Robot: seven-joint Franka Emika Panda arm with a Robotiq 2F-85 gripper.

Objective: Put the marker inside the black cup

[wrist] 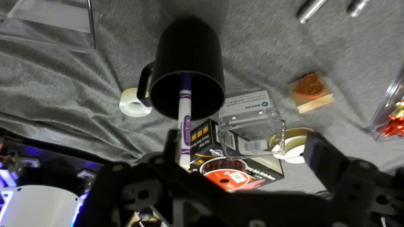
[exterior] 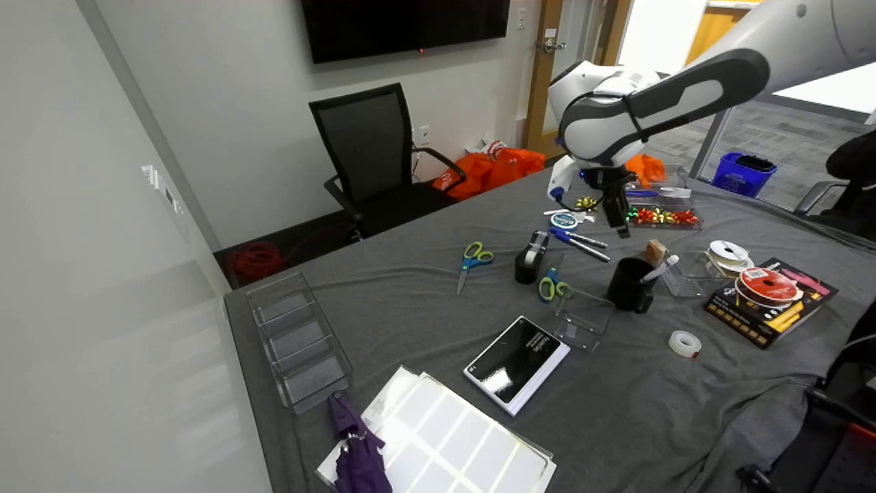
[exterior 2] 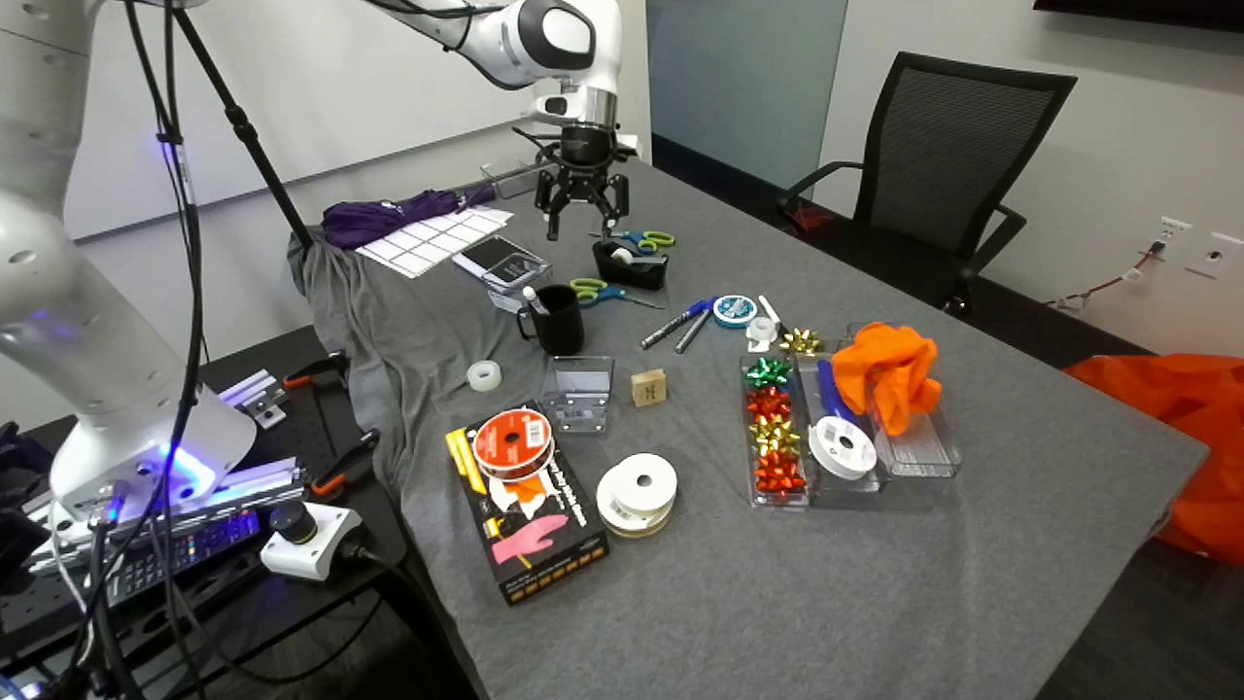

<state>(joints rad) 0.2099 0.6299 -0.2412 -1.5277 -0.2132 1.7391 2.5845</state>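
The black cup stands upright on the grey cloth; it also shows in an exterior view and the wrist view. A white marker with a purple end stands leaning inside the cup, its white end sticking out above the rim. It shows in both exterior views. My gripper is open and empty, raised above the table behind the cup in that view. In the wrist view the fingers are wide apart, and the left finger overlaps the marker's end; contact cannot be told.
Two silver markers lie beside a round blue tin. A tape dispenser, scissors, a clear box and a white tape roll surround the cup. A wooden stamp and glove box are nearby.
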